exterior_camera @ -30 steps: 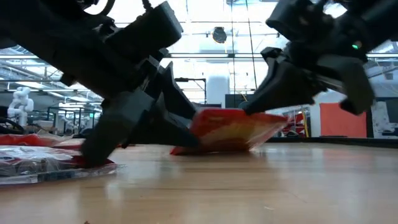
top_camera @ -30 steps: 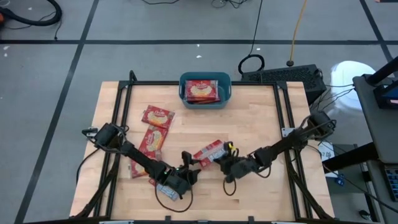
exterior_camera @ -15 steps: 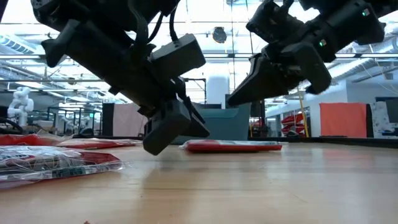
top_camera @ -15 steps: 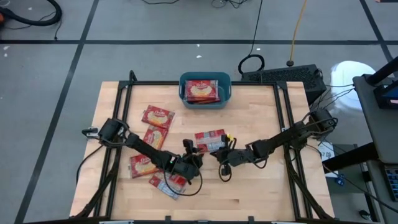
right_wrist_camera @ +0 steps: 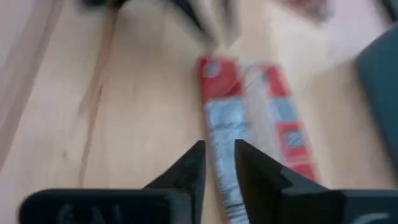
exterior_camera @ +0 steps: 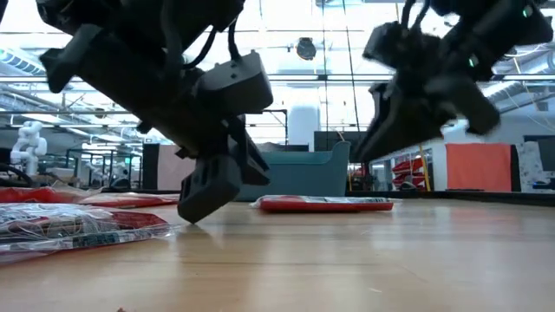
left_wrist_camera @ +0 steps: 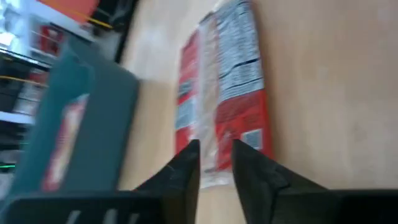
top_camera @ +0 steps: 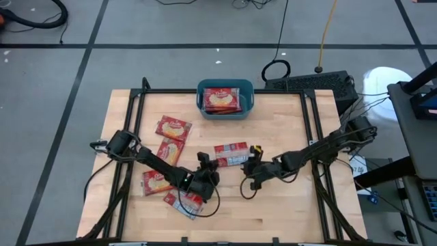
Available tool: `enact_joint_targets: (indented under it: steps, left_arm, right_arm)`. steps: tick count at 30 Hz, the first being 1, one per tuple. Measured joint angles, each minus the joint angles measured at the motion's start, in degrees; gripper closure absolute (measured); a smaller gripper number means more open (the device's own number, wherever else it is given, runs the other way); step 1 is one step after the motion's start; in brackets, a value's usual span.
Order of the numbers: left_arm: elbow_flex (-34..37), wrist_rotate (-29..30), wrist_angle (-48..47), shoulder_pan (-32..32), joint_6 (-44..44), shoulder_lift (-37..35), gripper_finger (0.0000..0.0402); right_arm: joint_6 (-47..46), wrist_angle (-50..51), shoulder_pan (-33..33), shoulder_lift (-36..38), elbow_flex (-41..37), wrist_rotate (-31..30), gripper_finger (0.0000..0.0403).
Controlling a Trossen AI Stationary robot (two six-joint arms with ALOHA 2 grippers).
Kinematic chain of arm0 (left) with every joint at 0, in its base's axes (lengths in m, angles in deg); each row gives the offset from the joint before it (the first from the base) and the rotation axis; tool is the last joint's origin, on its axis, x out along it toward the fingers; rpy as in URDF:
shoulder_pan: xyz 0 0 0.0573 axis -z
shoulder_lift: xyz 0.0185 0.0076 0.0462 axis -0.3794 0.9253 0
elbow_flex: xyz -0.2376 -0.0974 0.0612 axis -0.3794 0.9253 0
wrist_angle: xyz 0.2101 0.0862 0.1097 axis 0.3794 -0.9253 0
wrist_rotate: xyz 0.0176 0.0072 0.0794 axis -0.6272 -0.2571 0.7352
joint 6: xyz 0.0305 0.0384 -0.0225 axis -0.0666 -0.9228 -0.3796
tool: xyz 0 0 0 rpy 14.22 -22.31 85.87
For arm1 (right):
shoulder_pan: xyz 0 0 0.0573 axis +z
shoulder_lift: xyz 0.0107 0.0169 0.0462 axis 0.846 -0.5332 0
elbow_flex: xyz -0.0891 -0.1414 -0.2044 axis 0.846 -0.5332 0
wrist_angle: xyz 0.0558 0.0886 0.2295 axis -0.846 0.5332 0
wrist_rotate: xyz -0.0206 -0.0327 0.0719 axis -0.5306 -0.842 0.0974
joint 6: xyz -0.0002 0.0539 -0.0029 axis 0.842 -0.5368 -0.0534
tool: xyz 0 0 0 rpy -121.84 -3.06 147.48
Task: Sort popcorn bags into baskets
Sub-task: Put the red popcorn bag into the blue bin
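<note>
Near the middle of the table point(top_camera: 287, 130), a popcorn bag point(top_camera: 231, 154) lies flat with its printed back up, and both arms sit low on either side of it. Left gripper point(top_camera: 203, 166) hangs just beside the bag's near-left corner, its two fingers point(left_wrist_camera: 186, 171) drawn almost together with only a thin slit between them and nothing in it; the wrist view shows the bag's short edge just past the tips. Right gripper point(top_camera: 252, 165) sits off the bag's right end, not touching it, fingers point(right_wrist_camera: 189, 168) likewise pinched nearly shut on air. From table height the bag point(exterior_camera: 323, 204) rests flat on the wood, with both grippers lifted clear of it, the left one point(exterior_camera: 201, 195) lowest.

Teal basket point(top_camera: 248, 101) stands at the far edge, centred, with red bags point(top_camera: 221, 100) already stacked inside, the top one label up. Between it and the loose bag the wood is bare, an open lane straight across.

Left half is busier: one bag point(top_camera: 173, 128) lies near the far-left area, another point(top_camera: 167, 152) just below it, a third point(top_camera: 156, 181) nearer the front, and one more point(top_camera: 184, 201) back-up, partly under the left arm, close to the front edge. Right half of the table, beyond the right arm, holds nothing but the black rail point(top_camera: 315, 137) along its side
</note>
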Motion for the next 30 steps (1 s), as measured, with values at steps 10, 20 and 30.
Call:
enact_joint_targets:
  steps: [10, 20, 30]
  left_arm:
    - [0.0, -6.4, -3.3, -6.4, 1.4, -0.8, 0.0233]
    - [-0.1, -17.9, -2.1, -11.6, -0.6, -0.8, 0.0253]
    - [0.1, -18.6, -1.9, -8.7, -4.2, -6.6, 0.0268]
  right_arm:
    - [5.1, -3.6, -2.1, -10.5, 0.0, -5.0, 0.0232]
    - [5.7, -4.1, -6.0, -13.7, 0.2, -2.8, 0.0292]
    - [8.1, -6.0, -7.1, -13.1, 0.0, 0.3, 0.0395]
